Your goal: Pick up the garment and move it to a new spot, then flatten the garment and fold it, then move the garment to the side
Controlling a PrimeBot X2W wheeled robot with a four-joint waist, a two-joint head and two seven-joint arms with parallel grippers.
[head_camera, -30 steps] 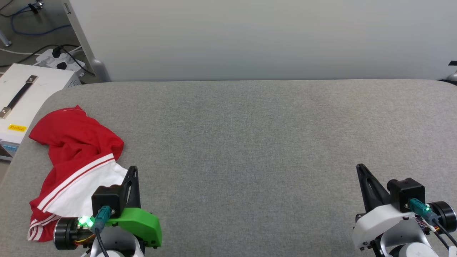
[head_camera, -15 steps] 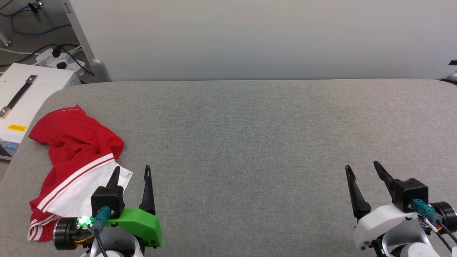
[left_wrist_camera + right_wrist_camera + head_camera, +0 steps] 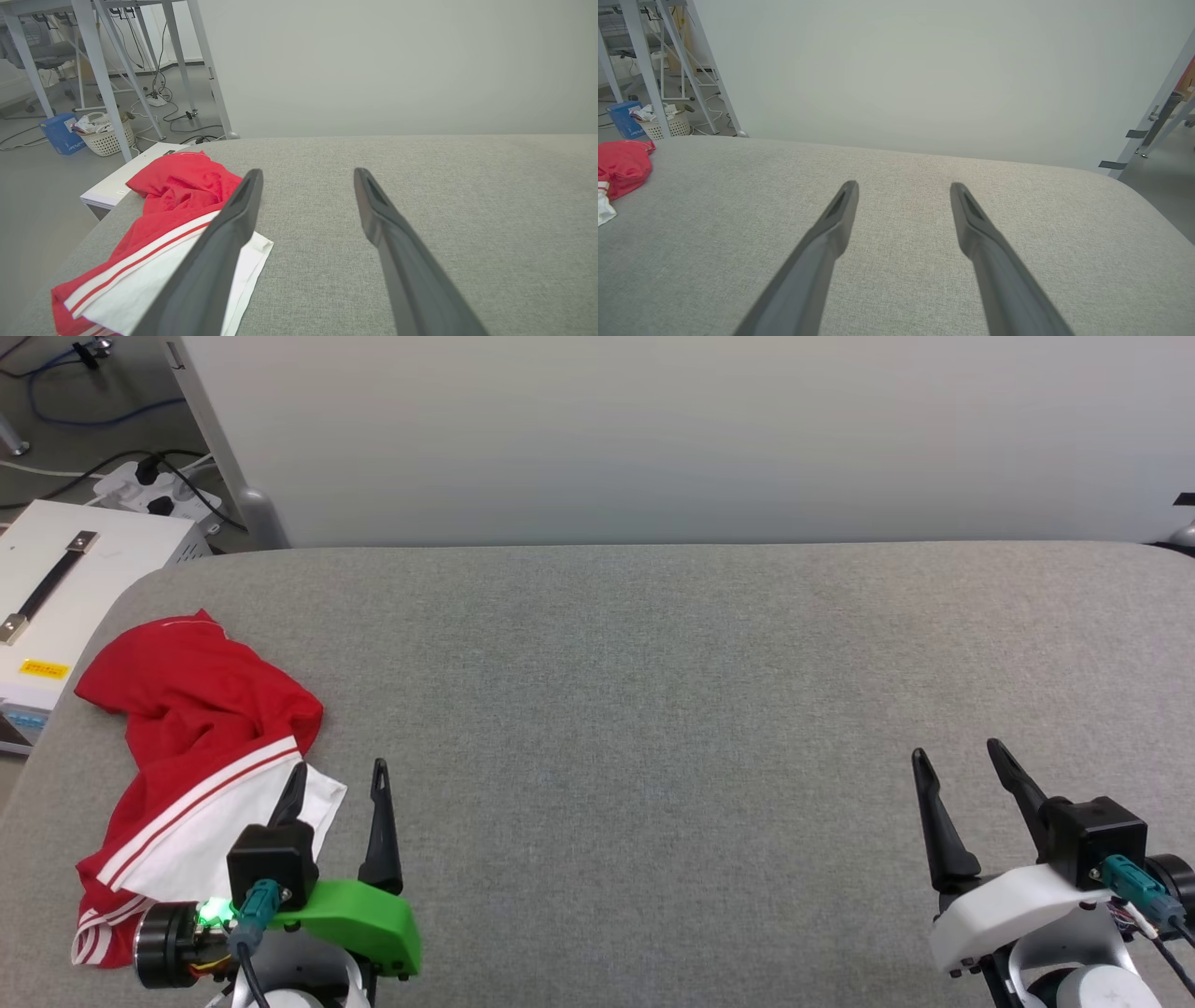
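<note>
Head cam sits up high, looking down at the grey counter (image 3: 653, 691) from behind the left hand (image 3: 339, 767) and right hand (image 3: 957, 749). Each wrist cam rides low and close, peering out along its own hand's fingers toward the wall (image 3: 397, 65). All three catch the counter and the garment (image 3: 196, 700) left of the left hand.

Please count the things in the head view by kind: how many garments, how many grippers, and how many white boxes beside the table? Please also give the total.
garment: 1
grippers: 2 (left gripper, right gripper, both open)
white box: 1
Total: 4
</note>
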